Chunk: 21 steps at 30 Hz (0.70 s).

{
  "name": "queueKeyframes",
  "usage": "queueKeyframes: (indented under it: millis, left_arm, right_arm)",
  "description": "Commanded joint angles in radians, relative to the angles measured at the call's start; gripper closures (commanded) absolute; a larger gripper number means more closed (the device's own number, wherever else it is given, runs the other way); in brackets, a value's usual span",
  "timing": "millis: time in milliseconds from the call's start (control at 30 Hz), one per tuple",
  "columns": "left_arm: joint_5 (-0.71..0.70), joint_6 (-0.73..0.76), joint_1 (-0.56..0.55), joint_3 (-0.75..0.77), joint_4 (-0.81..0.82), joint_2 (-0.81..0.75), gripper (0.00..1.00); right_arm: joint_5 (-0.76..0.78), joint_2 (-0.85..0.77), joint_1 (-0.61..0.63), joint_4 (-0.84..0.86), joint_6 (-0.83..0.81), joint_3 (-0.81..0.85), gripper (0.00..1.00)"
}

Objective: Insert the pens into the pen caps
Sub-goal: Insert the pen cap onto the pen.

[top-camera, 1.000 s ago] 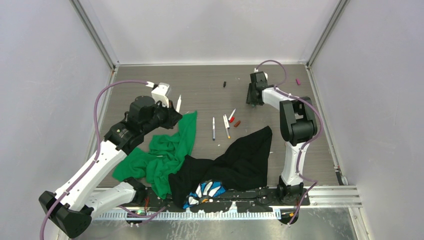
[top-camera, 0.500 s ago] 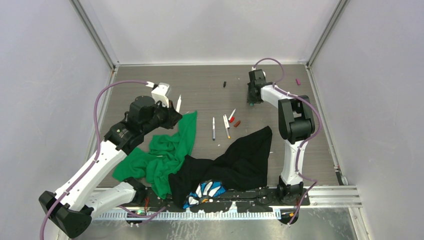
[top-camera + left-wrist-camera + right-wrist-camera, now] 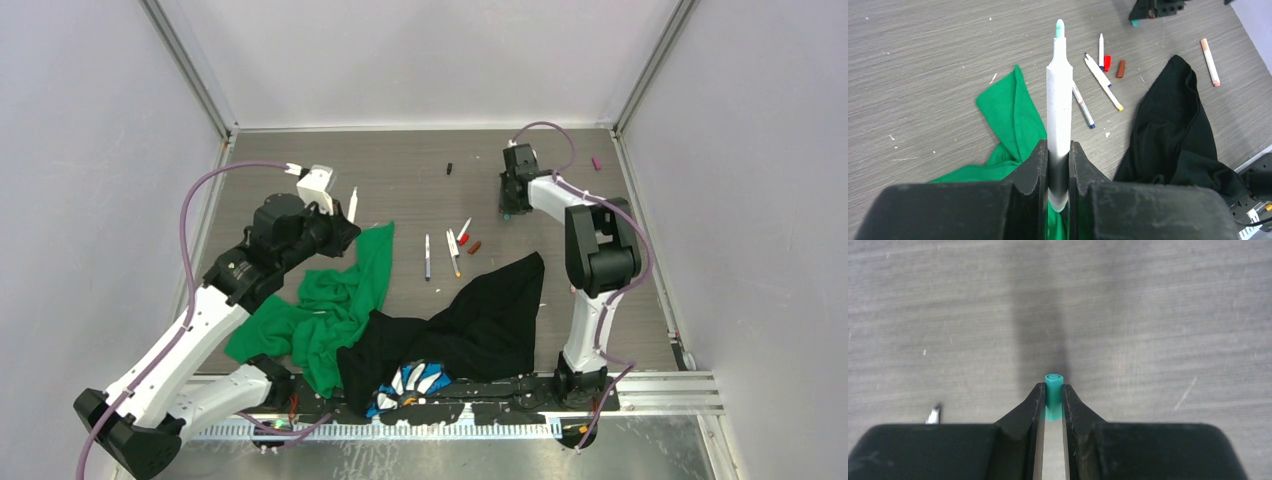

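The left gripper (image 3: 1058, 152) clamps a slim white-barrelled marker pen (image 3: 1059, 90), teal tip jutting ahead of it, ready for capping. The right gripper (image 3: 1053, 390) pinches a short teal plastic cap (image 3: 1053, 381) at its fingertips, mouth outward, apparently to receive it.

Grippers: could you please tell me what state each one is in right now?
Left gripper: shut on a white-barrelled marker pen with a teal tip.
Right gripper: shut on a small teal cylindrical cap.

Lower part of teal cap (image 3: 1053, 381) was hidden inside right hand (image 3: 1053, 388), rear of pen (image 3: 1059, 90) was buried in left hand (image 3: 1058, 146), striped item (image 3: 418, 380) at bottom centre lay half under black cloth (image 3: 490, 320).
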Motion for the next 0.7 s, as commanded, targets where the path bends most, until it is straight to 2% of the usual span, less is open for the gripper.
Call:
queueKeyframes:
  millis: [0, 167, 333, 467, 533, 667]
  left_arm:
    - [-0.062, -0.001, -0.002, 0.007, 0.046, -0.061, 1.00]
    - [-0.054, -0.018, -0.001, -0.012, 0.082, -0.149, 1.00]
    - [0.016, 0.008, 0.000, -0.043, 0.149, -0.188, 1.00]
    - [0.223, -0.002, 0.000, -0.042, 0.192, -0.155, 1.00]
    - [0.365, -0.024, 0.000, -0.040, 0.230, -0.133, 1.00]
    - [0.580, -0.080, 0.008, -0.057, 0.332, -0.116, 1.00]
  right_arm:
    - [-0.096, -0.191, -0.005, 0.013, 0.026, -0.064, 1.00]
    - [-0.294, -0.366, 0.005, 0.115, 0.112, -0.184, 1.00]
    - [-0.486, -0.570, 0.048, 0.343, 0.272, -0.338, 1.00]
    - [-0.592, -0.677, 0.131, 0.590, 0.420, -0.455, 1.00]
    - [-0.642, -0.702, 0.187, 0.767, 0.515, -0.504, 1.00]
    - [-0.659, -0.719, 0.301, 1.079, 0.673, -0.550, 1.00]
